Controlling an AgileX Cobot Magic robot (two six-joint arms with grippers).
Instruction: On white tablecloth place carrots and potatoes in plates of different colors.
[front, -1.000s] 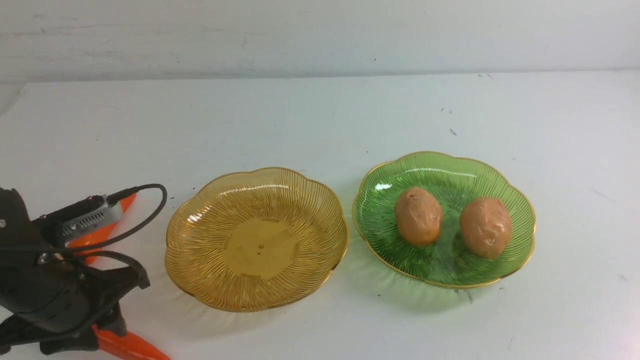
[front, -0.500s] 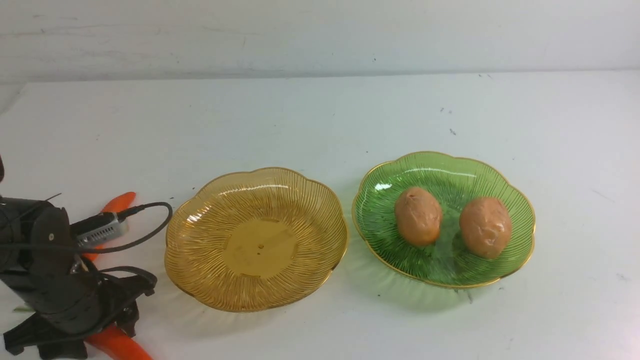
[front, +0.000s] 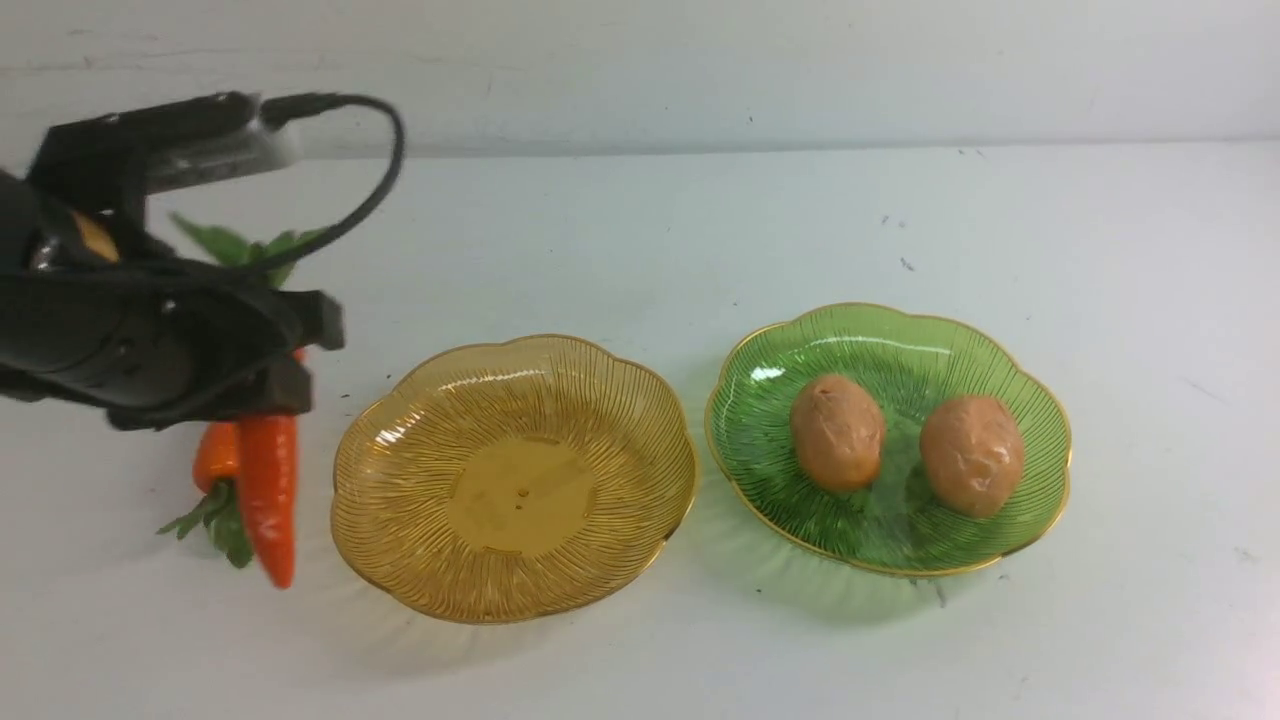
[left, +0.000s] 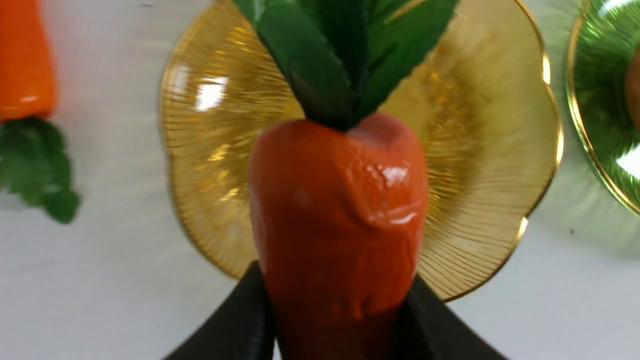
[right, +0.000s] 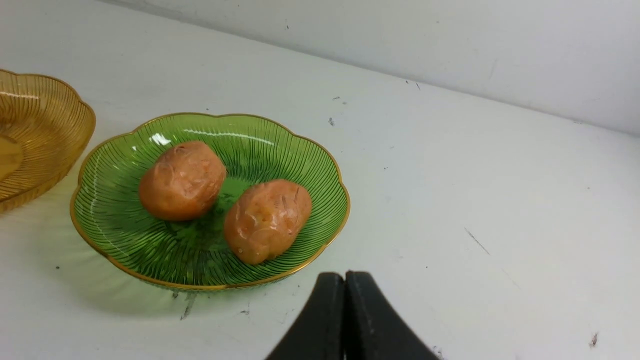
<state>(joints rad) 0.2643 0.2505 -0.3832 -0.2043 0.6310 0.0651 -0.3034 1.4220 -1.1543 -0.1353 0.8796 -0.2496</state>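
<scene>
All I get on my feeds beyond the job itself is the back wall (front: 700, 70). In the front view it runs the full width of the picture, a pale grey-white, with faint horizontal scuffs towards its left end and a few tiny dark flecks (one sits near the middle, low down). My right wrist view catches the same back wall (right: 450, 45) as a slanted band, lightly scratched.

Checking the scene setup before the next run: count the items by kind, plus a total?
Glossy orange toy carrots with green tops: 2 (held carrot, lying carrot)
Smooth tan-brown oval toy potatoes: 2
Translucent ribbed gold-rimmed plates: 2 (amber-yellow plate, green plate)
Total: 6
</scene>
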